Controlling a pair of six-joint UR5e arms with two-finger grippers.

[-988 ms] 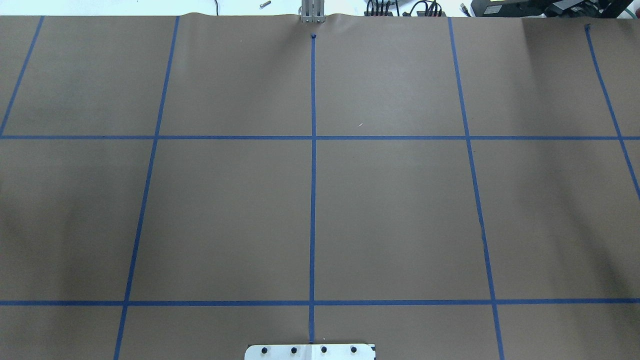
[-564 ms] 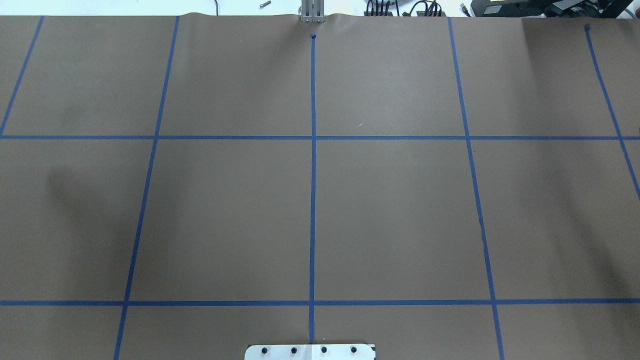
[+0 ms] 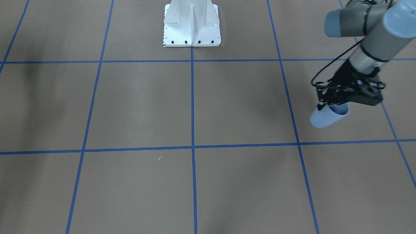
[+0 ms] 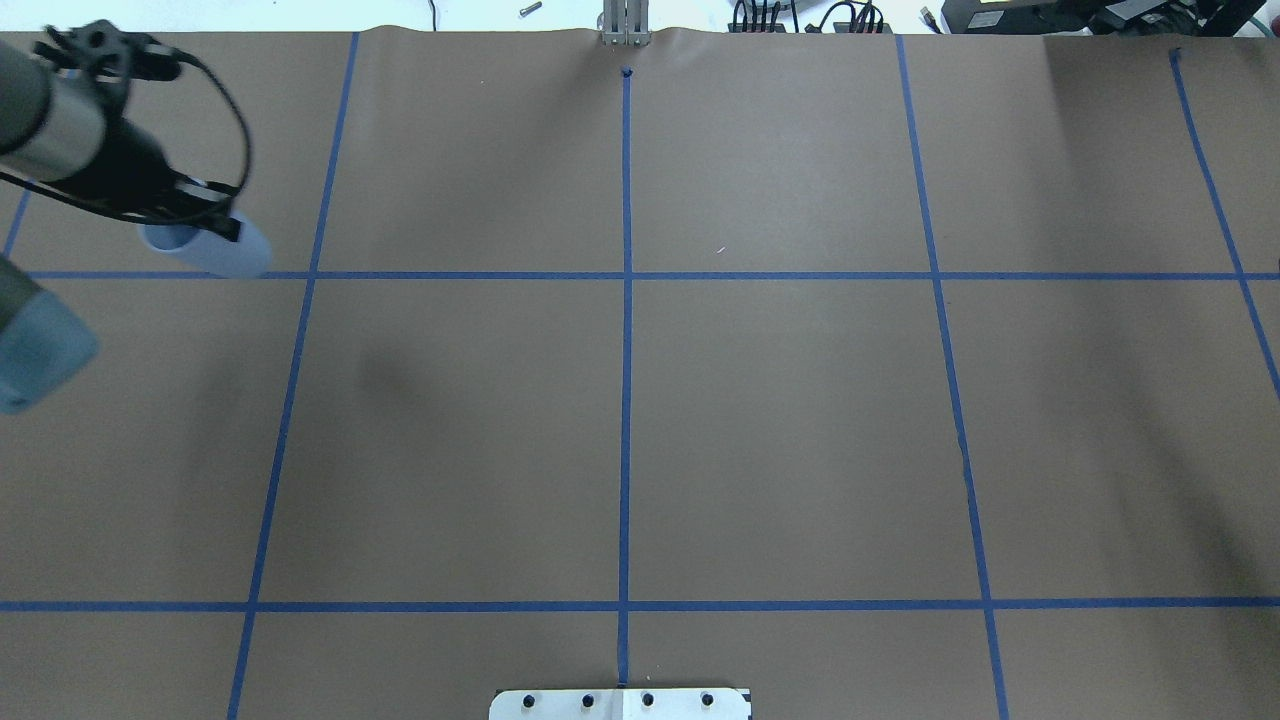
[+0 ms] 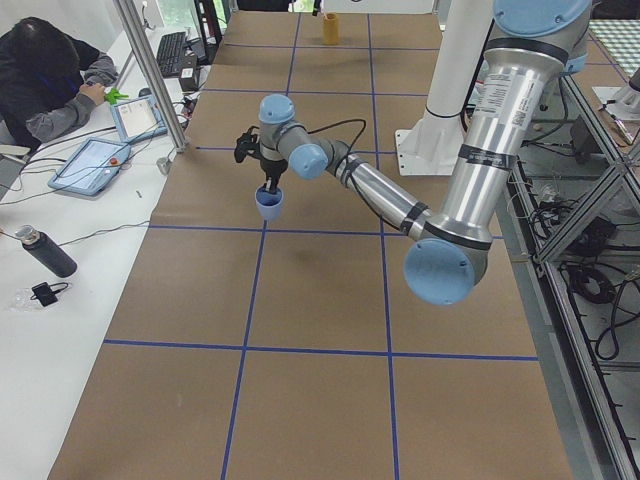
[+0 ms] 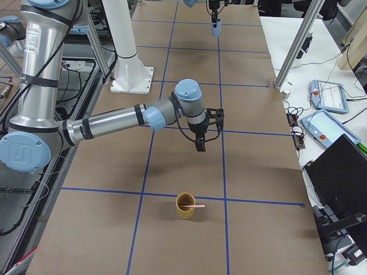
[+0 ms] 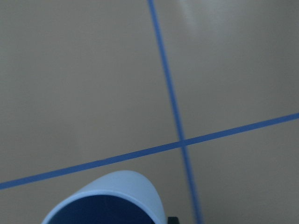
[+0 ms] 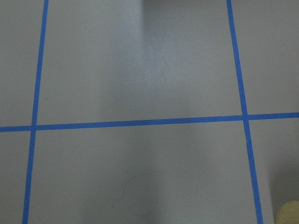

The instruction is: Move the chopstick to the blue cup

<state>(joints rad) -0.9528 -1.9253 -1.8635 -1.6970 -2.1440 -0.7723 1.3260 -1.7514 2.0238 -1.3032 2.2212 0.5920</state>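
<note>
My left gripper [image 4: 192,222] is shut on the rim of the blue cup [image 4: 222,252] and holds it tilted above the far left of the table. The cup also shows in the front view [image 3: 327,117], the left side view [image 5: 269,204] and the left wrist view [image 7: 110,198], where its dark blue inside is empty. One pink chopstick [image 6: 193,205] stands in a tan cup [image 6: 184,207] near the table's right end. My right gripper [image 6: 200,144] hangs above the table some way from that cup; I cannot tell whether it is open or shut.
The table is covered in brown paper with a blue tape grid [image 4: 626,275]. The robot's white base [image 3: 191,24] stands at the near edge. The tan cup's rim shows in the right wrist view's corner [image 8: 290,214]. An operator [image 5: 45,80] sits beyond the far edge.
My left arm has come into the overhead view from the left with the blue cup in its gripper; before, only its shadow showed there.
</note>
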